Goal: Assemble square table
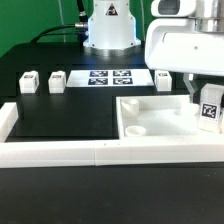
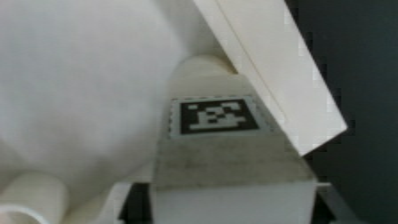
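Note:
The square tabletop point(image 1: 150, 120) is a white tray with round sockets, lying at the exterior view's right on the black mat. My gripper point(image 1: 205, 97) is shut on a white tagged leg point(image 1: 209, 113) and holds it over the tray's right corner. In the wrist view the leg point(image 2: 219, 120) fills the space between the fingers point(image 2: 128, 200), with its far end against the tray's raised rim point(image 2: 267, 70). A round socket point(image 2: 25, 196) shows on the tray floor. Two loose legs point(image 1: 28, 82) point(image 1: 57, 80) stand at the back left, and a third point(image 1: 162, 77) stands behind the tray.
The marker board point(image 1: 108, 77) lies flat at the back middle. A long white border wall point(image 1: 90, 152) runs along the front and up the left side point(image 1: 8, 118). The arm's white base point(image 1: 110, 25) stands behind the board.

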### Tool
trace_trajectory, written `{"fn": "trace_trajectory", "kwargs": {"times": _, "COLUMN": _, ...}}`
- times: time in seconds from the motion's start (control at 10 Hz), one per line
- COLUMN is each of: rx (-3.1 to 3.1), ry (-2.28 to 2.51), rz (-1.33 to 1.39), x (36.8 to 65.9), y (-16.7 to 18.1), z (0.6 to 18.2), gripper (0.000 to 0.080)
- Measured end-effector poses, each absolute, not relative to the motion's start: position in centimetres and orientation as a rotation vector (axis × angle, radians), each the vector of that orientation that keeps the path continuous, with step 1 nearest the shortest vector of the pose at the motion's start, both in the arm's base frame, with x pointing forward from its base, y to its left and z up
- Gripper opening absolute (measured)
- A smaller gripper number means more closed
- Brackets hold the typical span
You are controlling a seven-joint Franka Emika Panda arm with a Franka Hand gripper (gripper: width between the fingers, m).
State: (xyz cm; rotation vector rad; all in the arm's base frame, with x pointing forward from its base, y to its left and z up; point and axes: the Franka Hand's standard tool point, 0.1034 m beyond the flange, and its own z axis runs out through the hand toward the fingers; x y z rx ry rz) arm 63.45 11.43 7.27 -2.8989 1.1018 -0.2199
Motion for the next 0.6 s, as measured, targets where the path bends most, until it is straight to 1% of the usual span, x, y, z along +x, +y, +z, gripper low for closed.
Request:
{"fn": "trace_trajectory", "kwargs": {"times": 0.2, "rx": -2.577, "ry": 1.623, "rz": -0.154, "x": 63.13, "y": 10.72, "z": 7.13, "gripper": 0.0294}}
{"fn": "trace_trajectory", "kwargs": {"times": 0.3, "rx": -2.408, "ry": 1.812, "rz": -0.108, "x": 62.94, "y": 10.72, "z": 7.06, "gripper": 0.0294}}
{"fn": "trace_trajectory", "kwargs": {"times": 0.6, "rx": -2.064, "ry": 2.123, "rz": -0.013, "x": 62.59, "y": 10.85, "z": 6.97, "gripper": 0.0294}}
